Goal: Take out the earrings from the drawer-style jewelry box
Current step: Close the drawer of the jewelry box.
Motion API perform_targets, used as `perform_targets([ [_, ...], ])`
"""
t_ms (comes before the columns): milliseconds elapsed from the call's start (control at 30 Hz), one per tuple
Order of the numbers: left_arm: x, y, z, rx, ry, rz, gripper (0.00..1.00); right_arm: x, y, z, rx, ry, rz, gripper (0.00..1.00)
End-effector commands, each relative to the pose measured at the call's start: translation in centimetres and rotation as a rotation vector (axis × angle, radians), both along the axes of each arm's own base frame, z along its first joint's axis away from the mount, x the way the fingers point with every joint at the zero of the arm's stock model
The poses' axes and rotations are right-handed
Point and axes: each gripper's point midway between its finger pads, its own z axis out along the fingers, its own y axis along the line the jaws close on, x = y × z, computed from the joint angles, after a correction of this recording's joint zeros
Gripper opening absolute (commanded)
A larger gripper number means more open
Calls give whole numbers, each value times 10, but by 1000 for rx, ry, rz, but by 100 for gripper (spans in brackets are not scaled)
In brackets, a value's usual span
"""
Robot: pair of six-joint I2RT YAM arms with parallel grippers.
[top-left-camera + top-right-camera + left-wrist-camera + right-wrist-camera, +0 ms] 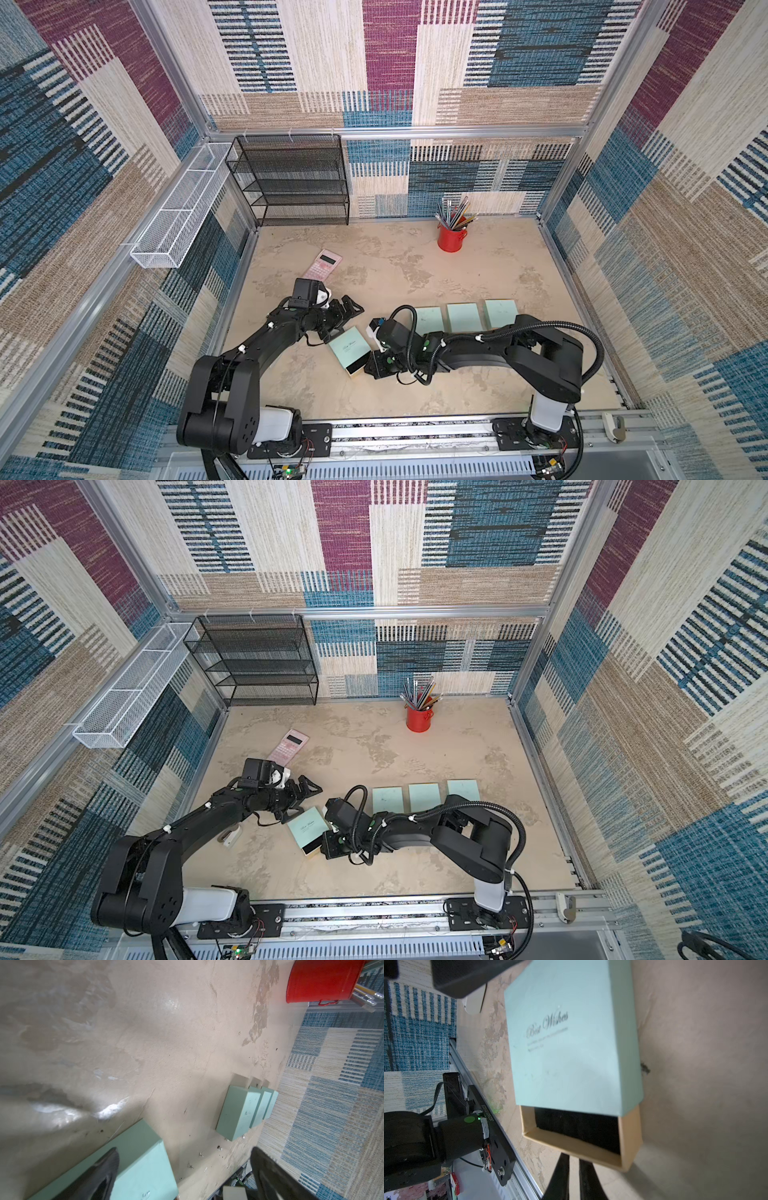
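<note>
The jewelry box (347, 348) (306, 827) is a mint-green sleeve lettered "Best Wishes" (571, 1043), lying near the table's front centre. Its tan drawer (577, 1142), lined in black, stands partly pulled out, and no earring shows in the open part. Several tiny silvery earrings (200, 1154) lie on the bare table between this box and a row of three mint-green boxes (239, 1113) (463, 316). My left gripper (347, 309) (187, 1167) is wide open at the box's far end, one finger over the sleeve. My right gripper (574, 1160) is slightly open, its tips against the drawer's front wall.
A red pencil cup (451, 239) stands at the back right. A pink calculator (322, 264) lies behind my left arm. A black mesh shelf (291, 183) fills the back left corner, and a white wire basket (178, 212) hangs on the left wall.
</note>
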Motion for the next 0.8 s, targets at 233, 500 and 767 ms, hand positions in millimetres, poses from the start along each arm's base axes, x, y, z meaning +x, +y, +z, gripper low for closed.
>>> perform_targets([
  [233,-5,-5,-2,-34,14,-23,99,26,13,5,45,-27,-29,14],
  [500,-8,-5,-4,-31,36,-23,99,36,18,6,64,-32,-37,14],
  [767,-10,52,4,196,15,155,99,33,10,30,160,-43,-87,19],
])
